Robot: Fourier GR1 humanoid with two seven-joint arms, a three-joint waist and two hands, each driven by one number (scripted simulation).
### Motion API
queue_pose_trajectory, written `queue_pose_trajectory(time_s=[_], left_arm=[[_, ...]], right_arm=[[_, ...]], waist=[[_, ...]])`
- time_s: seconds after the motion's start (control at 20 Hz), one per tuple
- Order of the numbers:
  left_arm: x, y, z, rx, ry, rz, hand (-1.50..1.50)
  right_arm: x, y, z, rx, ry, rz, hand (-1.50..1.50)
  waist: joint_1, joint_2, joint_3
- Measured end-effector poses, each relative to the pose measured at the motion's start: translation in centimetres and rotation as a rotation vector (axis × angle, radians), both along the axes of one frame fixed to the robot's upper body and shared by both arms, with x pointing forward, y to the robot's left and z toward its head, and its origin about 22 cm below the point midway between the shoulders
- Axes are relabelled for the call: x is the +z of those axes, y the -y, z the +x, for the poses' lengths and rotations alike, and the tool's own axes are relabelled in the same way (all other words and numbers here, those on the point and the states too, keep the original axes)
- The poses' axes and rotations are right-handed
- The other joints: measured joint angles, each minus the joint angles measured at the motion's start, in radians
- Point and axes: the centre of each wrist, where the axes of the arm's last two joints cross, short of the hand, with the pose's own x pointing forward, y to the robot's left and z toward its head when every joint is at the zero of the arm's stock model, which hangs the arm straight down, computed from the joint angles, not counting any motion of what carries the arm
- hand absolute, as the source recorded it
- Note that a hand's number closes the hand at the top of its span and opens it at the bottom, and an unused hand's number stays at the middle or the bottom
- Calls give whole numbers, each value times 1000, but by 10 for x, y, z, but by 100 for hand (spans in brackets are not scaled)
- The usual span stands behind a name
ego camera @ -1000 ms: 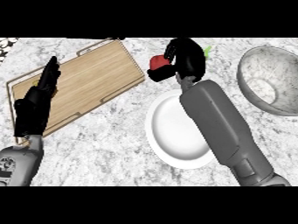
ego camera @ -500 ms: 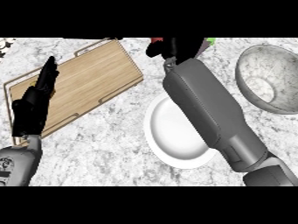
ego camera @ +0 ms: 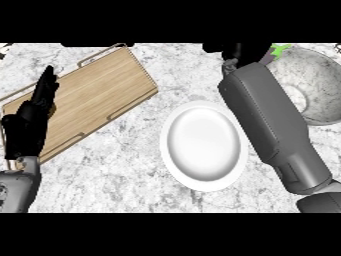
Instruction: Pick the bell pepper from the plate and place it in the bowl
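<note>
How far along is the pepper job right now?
Done: the plate is bare, so the pepper is off it. In hand: the right hand is curled at the view's top edge beside the bowl, only the bell pepper's green stem showing. Left: carry it over the bowl and release. The left hand rests open over the cutting board.

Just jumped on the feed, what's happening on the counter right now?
The right hand is up at the view's top edge beside the bowl, curled round something it mostly hides; only a green stem pokes out, so that is probably the bell pepper. The plate sits bare in the middle. The left hand rests open over the wooden cutting board, fingers up. Nothing shows in the bowl yet.
</note>
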Motion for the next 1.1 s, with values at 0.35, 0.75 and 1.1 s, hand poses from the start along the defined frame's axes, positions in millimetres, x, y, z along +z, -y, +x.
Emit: queue_pose_trajectory(time_s=[0.35,0.75,1.1], left_arm=[[-1,1,-9,3,3,0,0],[3,1,-3,-3,9,3,0],[-2,7,-4,-20,12,-5,0]], right_arm=[[-21,81,-1,-152,39,-6,150],[-61,175,-9,-324,-66,-156,150],[-83,236,-14,-410,-117,-144,150]], waist=[[-1,1,0],[4,7,1],[20,12,2]])
